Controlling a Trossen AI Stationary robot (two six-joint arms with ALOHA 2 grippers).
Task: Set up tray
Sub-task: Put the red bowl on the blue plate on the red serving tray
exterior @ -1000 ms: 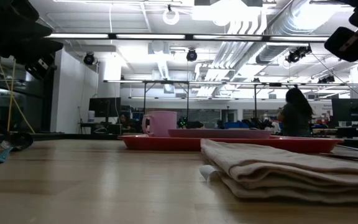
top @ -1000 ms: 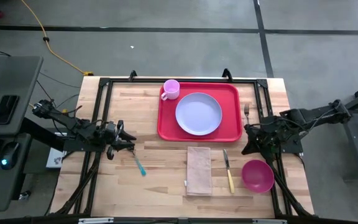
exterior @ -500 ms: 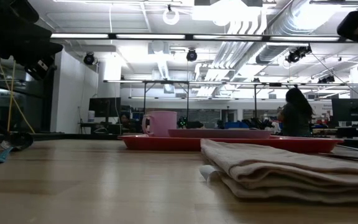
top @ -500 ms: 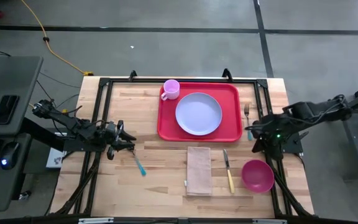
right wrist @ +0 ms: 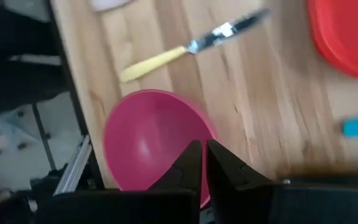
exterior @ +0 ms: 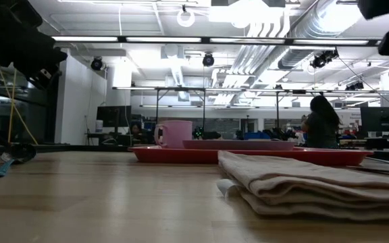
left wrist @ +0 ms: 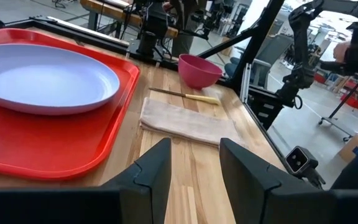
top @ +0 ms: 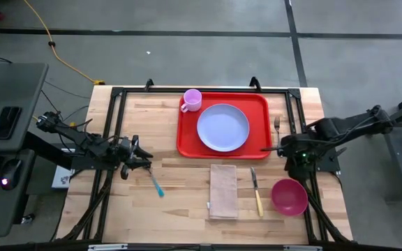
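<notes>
- Red tray point(top: 223, 124) is sitting at the table's far middle, already carrying the plate point(top: 222, 127) and pink mug point(top: 191, 100), probably as the base for the setting.
- Right gripper point(top: 276, 148), fingers pressed together and empty, is hanging by the tray's right edge, near the fork point(top: 276, 125).
- Left gripper point(top: 144, 157) is waiting part-open, empty, over the left side.
- Napkin point(top: 223, 190), knife point(top: 256, 191) and bowl point(top: 289, 197) are lying off the tray, likely next to go.

one tray point(top: 188, 139), one plate point(top: 222, 127), one cup point(top: 192, 100) (pink)
</notes>
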